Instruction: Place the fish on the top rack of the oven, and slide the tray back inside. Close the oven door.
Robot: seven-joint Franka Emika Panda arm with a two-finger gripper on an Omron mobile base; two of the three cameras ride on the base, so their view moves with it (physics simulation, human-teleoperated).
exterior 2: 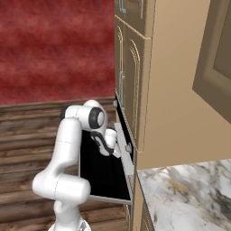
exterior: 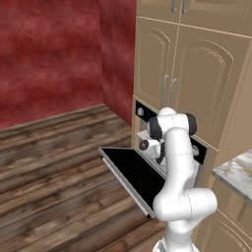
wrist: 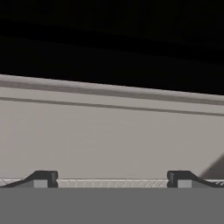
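With jaws spread wide, gripper [wrist: 112, 178] holds nothing; dark fingertips [wrist: 43, 177] stand well apart at 7 and 5 o'clock of the hand view, a thin strip of wire mesh between them. Faces a pale grey oven floor with the open door's black glass above, toward 12 o'clock. Whether the tips touch the mesh, cannot tell.

Reaches into the oven [exterior: 142, 114] mouth in the left base view, hand [exterior: 147, 145] just under the black control strip with its round knobs. Sits at 12 o'clock of the door [exterior: 133, 172], which lies dropped open and flat, black glass up, silver handle along its far edge toward 7 o'clock. Seen from the right base view, same door [exterior 2: 101, 173] hangs open below the hand [exterior 2: 108, 142], tan cabinets [exterior 2: 135, 67] above. Fish hidden; place cannot be told.
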